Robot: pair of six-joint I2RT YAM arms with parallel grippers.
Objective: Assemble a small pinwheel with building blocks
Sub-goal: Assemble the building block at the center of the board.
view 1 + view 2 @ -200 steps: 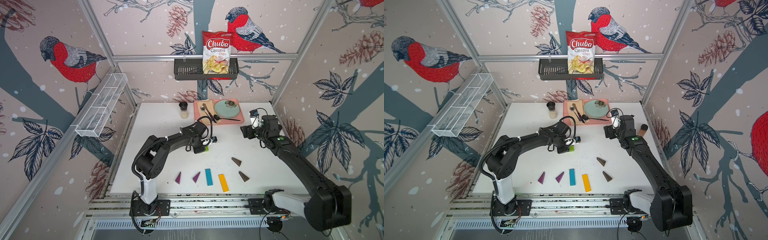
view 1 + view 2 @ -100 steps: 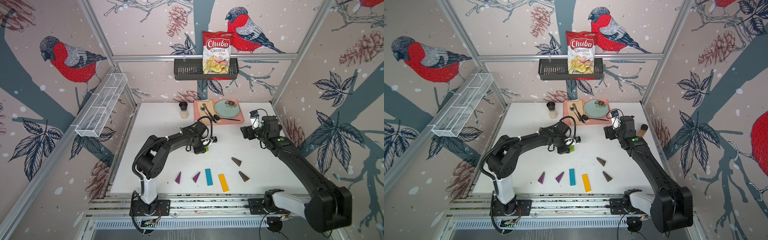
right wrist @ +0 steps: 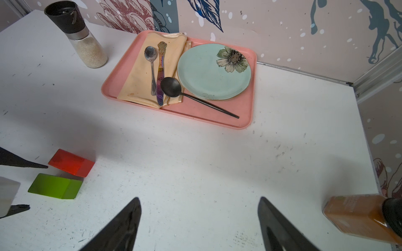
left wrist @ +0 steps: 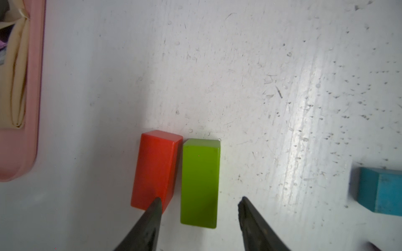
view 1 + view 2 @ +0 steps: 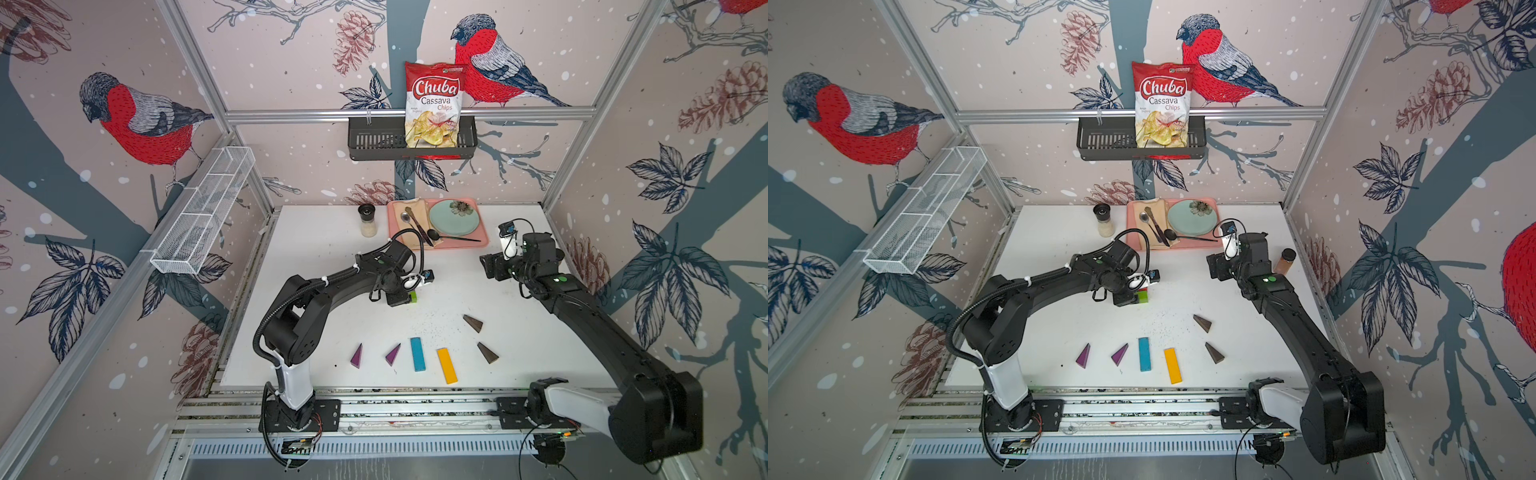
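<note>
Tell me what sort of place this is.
Probably a robot test cell staged as a dining corner: an aluminium frame holding bird-print wall panels, the left arm and right arm bolted to a front rail, and a pink tray with a plate.

On the white bench (image 5: 316,241) a red brick (image 4: 155,169) and green brick (image 4: 199,182) lie side by side, perhaps touching. Toward the front lie two purple wedges (image 5: 357,355) (image 5: 393,354), a blue bar (image 5: 417,353), a yellow bar (image 5: 446,365) and two brown wedges (image 5: 473,323) (image 5: 487,353). A pink tray (image 3: 243,113) and grinder (image 5: 367,220) stand behind.

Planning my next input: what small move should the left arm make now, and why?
Probably lift the left tool straight up: its jaws stand open astride the green block, which lies flat beside the red block, so nothing is gripped.
</note>
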